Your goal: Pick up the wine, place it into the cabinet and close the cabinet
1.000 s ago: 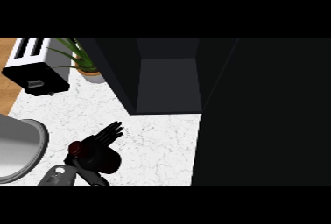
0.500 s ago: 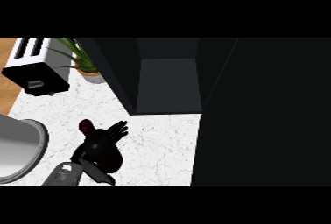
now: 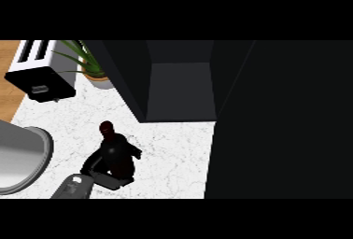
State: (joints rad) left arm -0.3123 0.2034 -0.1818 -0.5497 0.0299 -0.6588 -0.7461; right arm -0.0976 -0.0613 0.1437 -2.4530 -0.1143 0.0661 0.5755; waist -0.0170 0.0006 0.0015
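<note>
I am looking steeply down on a white marbled counter (image 3: 172, 154). My left hand (image 3: 114, 156), black, on a grey forearm (image 3: 72, 186) that enters at the counter's near edge towards the left, is over the counter's near-left part. Its fingers (image 3: 132, 153) are curled round the body of the wine bottle (image 3: 106, 130), with the thumb side wrapped against the glass, but most of the bottle is in view. The dark red neck, the black shoulder and much of the body show, the neck pointing past the hand towards the counter's far edge. I cannot tell whether the bottle's base touches the counter.

The cabinet (image 3: 180, 88) stands at the far edge, right of centre, its dark inside open to me and its grey floor showing. A broad black panel (image 3: 283, 121) covers the counter's right side; I cannot tell whether it is the cabinet's door. The bottle is well apart from the opening, nearer and to the left of it.

A white and black toaster (image 3: 41, 70) sits at the far-left corner, with a potted plant (image 3: 93, 70) just beside it. A rounded metal basin (image 3: 21, 158) lies at the left edge, near the hand.
</note>
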